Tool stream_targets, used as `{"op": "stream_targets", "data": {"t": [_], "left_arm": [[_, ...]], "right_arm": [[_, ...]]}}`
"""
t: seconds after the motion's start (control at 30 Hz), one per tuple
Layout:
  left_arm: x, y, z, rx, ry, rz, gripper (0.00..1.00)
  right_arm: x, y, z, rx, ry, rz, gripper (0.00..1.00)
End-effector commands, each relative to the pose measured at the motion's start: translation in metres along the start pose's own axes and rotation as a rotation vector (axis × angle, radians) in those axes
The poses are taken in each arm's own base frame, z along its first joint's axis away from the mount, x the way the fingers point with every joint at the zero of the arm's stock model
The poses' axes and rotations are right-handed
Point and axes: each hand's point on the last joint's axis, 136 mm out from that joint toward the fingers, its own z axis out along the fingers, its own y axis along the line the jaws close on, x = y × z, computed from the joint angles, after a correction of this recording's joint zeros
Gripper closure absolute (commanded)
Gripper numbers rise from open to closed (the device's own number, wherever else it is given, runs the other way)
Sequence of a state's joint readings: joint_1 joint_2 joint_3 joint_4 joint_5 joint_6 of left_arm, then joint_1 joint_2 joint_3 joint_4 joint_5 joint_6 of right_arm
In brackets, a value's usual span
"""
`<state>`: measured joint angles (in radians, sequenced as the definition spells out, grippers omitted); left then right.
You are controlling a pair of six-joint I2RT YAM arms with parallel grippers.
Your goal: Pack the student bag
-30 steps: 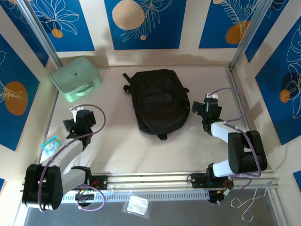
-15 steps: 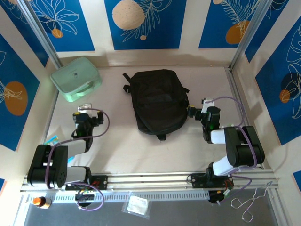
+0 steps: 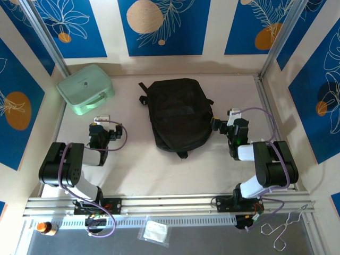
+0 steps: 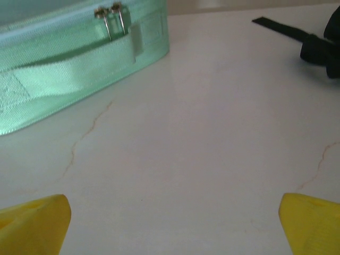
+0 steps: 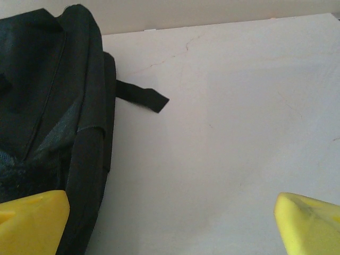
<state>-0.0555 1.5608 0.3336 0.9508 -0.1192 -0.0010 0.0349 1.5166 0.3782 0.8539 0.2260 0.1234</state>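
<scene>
The student bag [image 3: 178, 114], a black fabric backpack, lies flat and zipped at the middle back of the table. My left gripper [image 3: 102, 127] is low over the table to the bag's left. Its yellow fingertips [image 4: 32, 226] stand wide apart over bare tabletop, so the gripper [image 4: 172, 228] is open and holds nothing. My right gripper [image 3: 225, 124] hovers just off the bag's right edge. It is open too [image 5: 171, 226], with the bag's side [image 5: 48, 106] and a loose strap end [image 5: 143, 97] ahead on its left.
A mint-green hard case [image 3: 85, 88] with a handle and two zip pulls [image 4: 111, 18] sits at the back left. Below the aluminium rail [image 3: 170, 202] lie a small orange bottle [image 3: 45, 227], a clear packet [image 3: 155, 232] and metal tongs [image 3: 284, 228].
The left gripper has moved down toward the table. The left arm now covers the blue packet seen earlier at the left edge. The right gripper has settled beside the bag.
</scene>
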Motion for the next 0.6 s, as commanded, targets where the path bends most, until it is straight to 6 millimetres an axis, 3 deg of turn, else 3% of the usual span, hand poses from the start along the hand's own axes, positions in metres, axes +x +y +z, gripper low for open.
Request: {"op": "stream_targets", "data": {"t": [0.0, 0.57], "left_arm": [[-0.0150, -0.0017, 0.0033, 0.007, -0.043, 0.010, 0.00], [-0.0132, -0.0088, 0.0085, 0.046, -0.013, 0.031, 0.00]], "right_arm": [[-0.0052, -0.0065, 0.0036, 0.031, -0.007, 0.010, 0.01], [-0.0050, -0.0069, 0.0033, 0.032, -0.007, 0.011, 0.01]]}}
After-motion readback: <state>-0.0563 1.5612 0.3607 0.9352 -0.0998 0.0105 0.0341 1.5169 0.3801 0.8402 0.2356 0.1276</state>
